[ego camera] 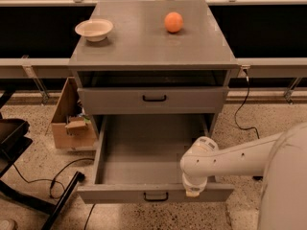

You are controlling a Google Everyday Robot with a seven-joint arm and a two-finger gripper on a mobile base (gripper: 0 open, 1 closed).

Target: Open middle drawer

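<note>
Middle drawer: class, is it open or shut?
Open: the middle drawer is pulled well out, its grey tray interior showing. The gripper sits at its front edge, right of the handle.

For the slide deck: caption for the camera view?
Gripper at the front edge of the pulled-out middle drawer; bowl and orange on the cabinet.
</note>
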